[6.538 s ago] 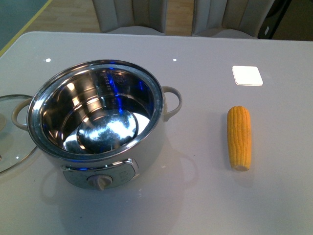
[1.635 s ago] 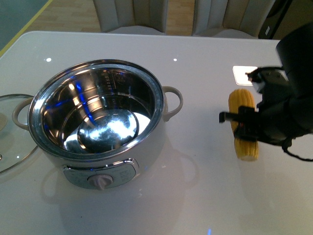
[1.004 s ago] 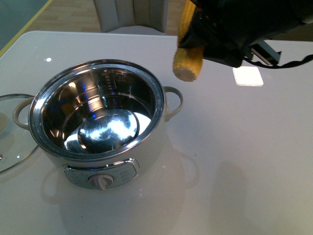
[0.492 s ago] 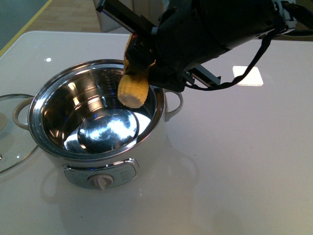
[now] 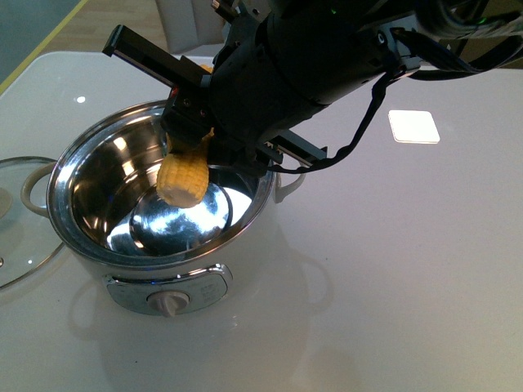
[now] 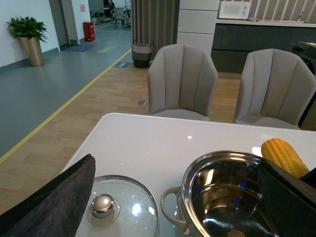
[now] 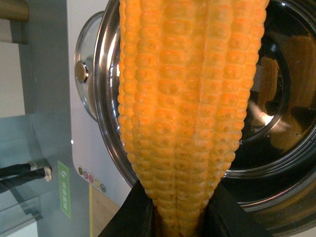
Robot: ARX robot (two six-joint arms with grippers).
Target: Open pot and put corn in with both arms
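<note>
Lid off already: the round glass lid with its steel rim (image 5: 20, 237) lies on the white table (image 5: 409, 286) left of the cream-white electric pot (image 5: 253, 237). Your left gripper is wide open. Your black right gripper (image 5: 200, 122), clamped on the yellow-orange corn cob (image 5: 184, 180), has brought it from over the far rim down into the steel bowl's mouth, so probably only the release remains. The cob hangs at a slant, blunt end down, kernel rows neat.

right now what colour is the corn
The corn is yellow-orange with kernel rows, clearest in the right wrist view.
</note>
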